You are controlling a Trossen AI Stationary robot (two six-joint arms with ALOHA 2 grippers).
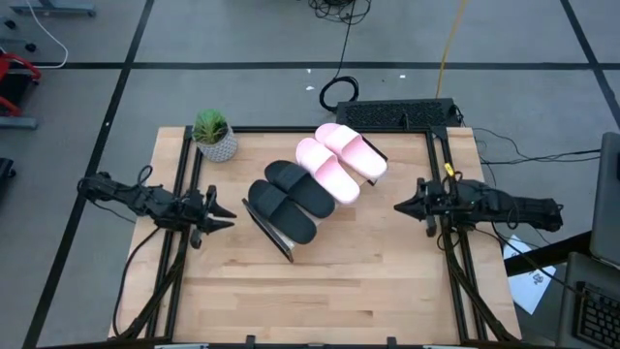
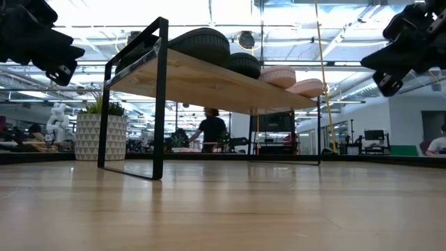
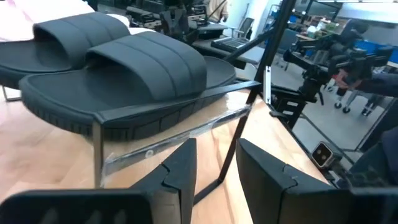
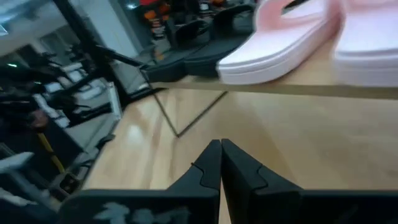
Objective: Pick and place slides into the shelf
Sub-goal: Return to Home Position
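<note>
all four are up on the wooden shelf, just past table centre toward twelve: black slides at its seven o'clock end, pink slides at its one. they look like light, squashy foam with ribbed edges; i'd pinch the wide strap. left gripper at nine is parted and empty; right gripper at three is closed on nothing.

We see a small potted plant on the tabletop, at its far left corner. Beyond the tabletop's far edge a coiled black cable lies on the floor, and a person stands farther off.
</note>
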